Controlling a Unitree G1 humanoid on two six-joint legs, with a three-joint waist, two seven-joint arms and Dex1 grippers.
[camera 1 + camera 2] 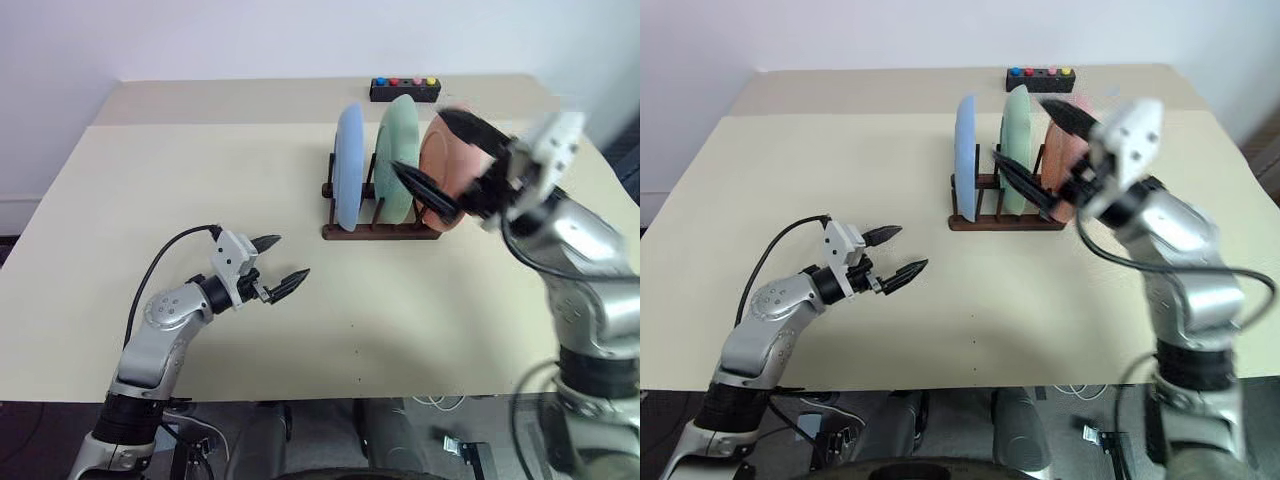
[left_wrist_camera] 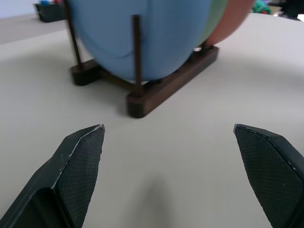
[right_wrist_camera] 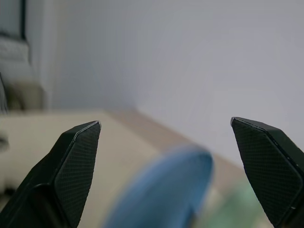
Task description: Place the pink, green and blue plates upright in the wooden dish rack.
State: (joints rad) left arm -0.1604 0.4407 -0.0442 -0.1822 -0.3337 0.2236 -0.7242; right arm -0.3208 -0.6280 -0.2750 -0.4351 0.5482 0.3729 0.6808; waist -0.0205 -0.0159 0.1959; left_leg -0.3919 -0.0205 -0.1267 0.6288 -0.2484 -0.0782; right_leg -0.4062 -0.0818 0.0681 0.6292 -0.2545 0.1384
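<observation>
The light blue plate (image 1: 348,165), the mint green plate (image 1: 400,160) and the pink plate (image 1: 440,150) stand upright side by side in the dark wooden dish rack (image 1: 380,231). My right gripper (image 1: 447,157) hangs open in the air in front of the pink plate and hides part of it; nothing is between its fingers (image 3: 78,161). My left gripper (image 1: 281,262) is open and empty, low over the table, to the left of the rack and nearer than it. In the left wrist view the blue plate (image 2: 142,38) faces that gripper (image 2: 168,156).
A small black box with coloured buttons (image 1: 405,90) sits at the table's far edge behind the rack. The beige table (image 1: 200,170) stretches bare to the left and in front of the rack.
</observation>
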